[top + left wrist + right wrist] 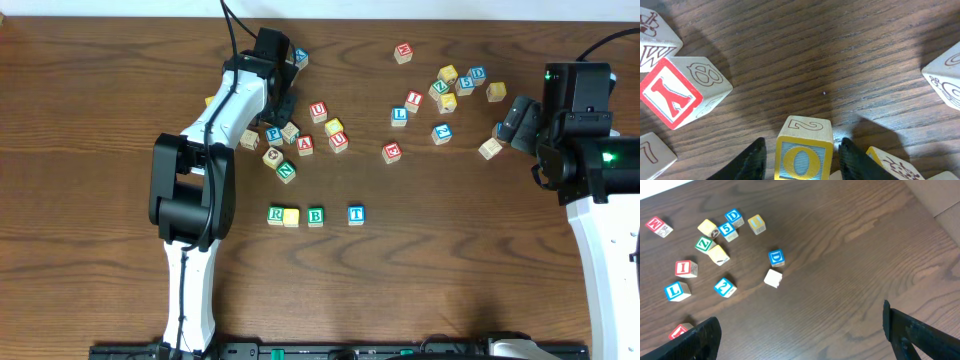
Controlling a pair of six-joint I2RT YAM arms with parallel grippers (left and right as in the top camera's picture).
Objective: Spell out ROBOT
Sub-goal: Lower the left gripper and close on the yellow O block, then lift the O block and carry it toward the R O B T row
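Note:
A row lies on the table in the overhead view: green R cube (276, 214), a yellow cube (291, 215) touching it, green B cube (316, 215), and blue T cube (356, 214) after a one-cube gap. My left gripper (801, 145) is low over the back-left cluster. Its fingers straddle a yellow-framed O cube (802, 160), with a narrow gap on each side. In the overhead view the left gripper (280, 100) hides that cube. At the right edge, my right gripper (515, 122) hangs above the table, wide open and empty (802, 330).
Loose cubes crowd my left gripper: a red-lettered cube (670, 92) to its left, another (890, 162) against the right finger, red U (318, 110) and A (305, 145). A second cluster (450, 85) with the blue L (399, 115) lies back right.

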